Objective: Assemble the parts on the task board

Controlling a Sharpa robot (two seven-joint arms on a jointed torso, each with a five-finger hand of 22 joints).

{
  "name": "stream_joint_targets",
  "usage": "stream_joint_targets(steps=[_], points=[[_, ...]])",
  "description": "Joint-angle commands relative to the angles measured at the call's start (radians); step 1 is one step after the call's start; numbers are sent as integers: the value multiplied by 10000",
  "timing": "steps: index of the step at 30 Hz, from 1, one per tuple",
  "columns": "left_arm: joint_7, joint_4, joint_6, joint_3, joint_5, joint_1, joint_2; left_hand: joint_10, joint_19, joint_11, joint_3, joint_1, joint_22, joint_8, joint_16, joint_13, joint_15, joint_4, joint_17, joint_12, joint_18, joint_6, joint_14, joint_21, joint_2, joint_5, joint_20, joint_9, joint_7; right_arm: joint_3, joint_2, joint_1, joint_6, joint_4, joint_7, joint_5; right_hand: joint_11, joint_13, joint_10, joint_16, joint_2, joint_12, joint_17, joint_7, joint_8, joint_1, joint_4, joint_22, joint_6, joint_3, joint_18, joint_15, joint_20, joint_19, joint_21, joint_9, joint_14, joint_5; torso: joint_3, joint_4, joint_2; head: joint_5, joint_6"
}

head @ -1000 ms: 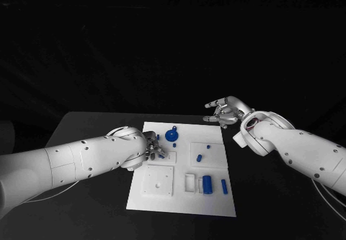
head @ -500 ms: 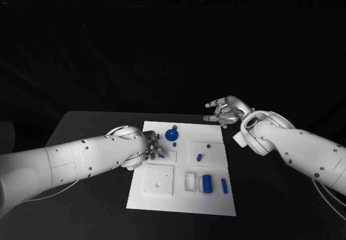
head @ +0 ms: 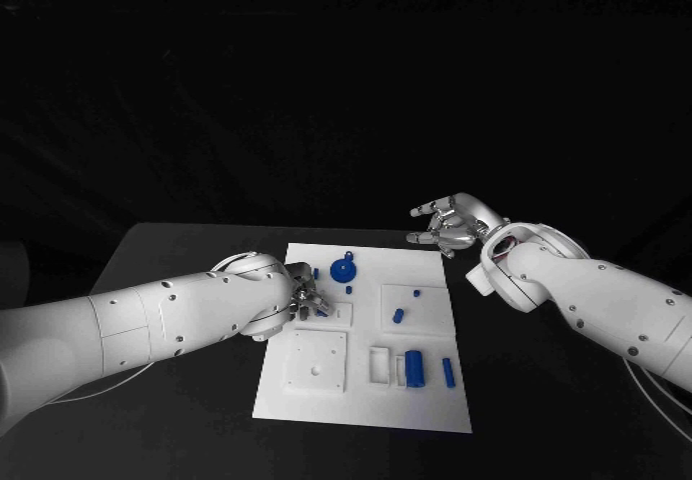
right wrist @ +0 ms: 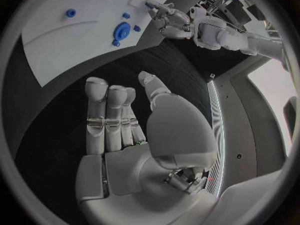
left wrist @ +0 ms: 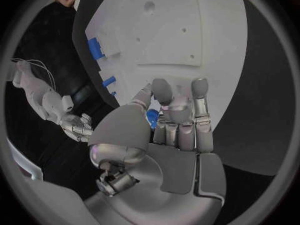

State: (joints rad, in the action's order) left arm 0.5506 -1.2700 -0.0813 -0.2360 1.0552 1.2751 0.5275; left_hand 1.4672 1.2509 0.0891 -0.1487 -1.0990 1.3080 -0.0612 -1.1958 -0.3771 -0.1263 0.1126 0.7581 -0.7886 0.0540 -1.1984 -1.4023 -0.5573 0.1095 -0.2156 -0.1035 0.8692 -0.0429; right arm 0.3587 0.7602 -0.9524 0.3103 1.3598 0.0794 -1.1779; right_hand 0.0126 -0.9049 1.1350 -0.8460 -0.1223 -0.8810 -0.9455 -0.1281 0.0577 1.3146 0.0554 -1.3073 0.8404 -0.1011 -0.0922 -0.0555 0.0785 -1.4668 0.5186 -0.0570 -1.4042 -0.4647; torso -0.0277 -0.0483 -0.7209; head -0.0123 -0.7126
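1 small blue part sits pinched in your left hand over the board; likely light, stiff and slippery, so hold its sides. Right hand hangs spread, holding nothing.

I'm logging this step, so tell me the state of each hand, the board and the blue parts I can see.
Left hand: fingers closed on a small blue part, over the task board.
Right hand: holds nothing, fingers apart, off the board's far right corner.
Blue round part: on the board, untouched.
Blue cylinder: lying in its recess.
Blue bar: lying flat on the board.
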Motion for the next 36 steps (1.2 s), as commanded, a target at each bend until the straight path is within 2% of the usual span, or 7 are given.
stream_joint_targets(steps=[1,16,19,20,21,36], points=[[132,26,254,-25,152,-38,6,450,-39,116,-65,-146,184,-60,0,14,4,-15,5,-28,42,-2057,-53,-39,228,-53,9,3795,1116,7,-7,8,-114,0,-85,31,-2,13,-74,44,-13,13,9,-2,-19,-81,63,-596,64,-18,-169,-38,-8,-289,-35,10,55,-32,2,7,0,4,3],[244,119,413,-26,161,-47,-59,451,-41,112,-2,-107,182,-58,36,27,4,-112,-55,-14,32,-2042,-38,-38,207,87,-1,3774,1113,7,6,11,-116,-1,-81,31,-2,13,-74,44,-13,13,9,-2,-19,-81,63,-596,64,-18,-169,-38,-8,-289,-35,10,55,-32,3,16,-8,35,2],[257,134,450,-26,161,-53,-76,451,-39,113,27,-110,181,-60,37,29,3,-157,-57,-14,25,-2053,-39,-35,216,312,-8,3771,1116,7,11,12,-116,-1,-80,30,-2,13,-74,44,-13,13,9,-2,-19,-81,63,-596,64,-18,-169,-38,-8,-289,-35,10,55,-32,6,18,-9,30,-8],[261,138,468,-26,161,-55,-81,452,-39,114,40,-124,180,-62,40,29,2,-173,-62,-16,23,-2064,-37,-33,240,569,-10,3772,1117,7,12,12,-116,-1,-80,30,-2,13,-74,44,-13,13,9,-2,-19,-81,63,-596,64,-18,-169,-38,-8,-289,-35,10,55,-32,7,16,-9,29,-15],[264,140,480,-26,160,-56,-85,451,-36,113,59,-131,181,-60,38,29,2,-184,-58,-17,20,-2066,-39,-33,244,649,-11,3769,1117,7,13,12,-116,-1,-80,30,-2,13,-74,44,-13,13,9,-2,-19,-81,63,-596,64,-18,-169,-38,-8,-289,-35,10,55,-32,8,15,-7,30,-24],[238,158,625,-26,112,-68,-126,452,-25,118,413,-61,182,-61,14,22,-3,-559,-31,-26,-7,-2114,-45,-17,77,844,-33,3717,1131,7,0,41,-112,-15,-87,30,-4,11,-67,24,-11,7,-11,-2,-20,-94,66,-598,55,-11,-170,-41,-6,-300,-38,10,35,-40,4,12,2,24,-68]])
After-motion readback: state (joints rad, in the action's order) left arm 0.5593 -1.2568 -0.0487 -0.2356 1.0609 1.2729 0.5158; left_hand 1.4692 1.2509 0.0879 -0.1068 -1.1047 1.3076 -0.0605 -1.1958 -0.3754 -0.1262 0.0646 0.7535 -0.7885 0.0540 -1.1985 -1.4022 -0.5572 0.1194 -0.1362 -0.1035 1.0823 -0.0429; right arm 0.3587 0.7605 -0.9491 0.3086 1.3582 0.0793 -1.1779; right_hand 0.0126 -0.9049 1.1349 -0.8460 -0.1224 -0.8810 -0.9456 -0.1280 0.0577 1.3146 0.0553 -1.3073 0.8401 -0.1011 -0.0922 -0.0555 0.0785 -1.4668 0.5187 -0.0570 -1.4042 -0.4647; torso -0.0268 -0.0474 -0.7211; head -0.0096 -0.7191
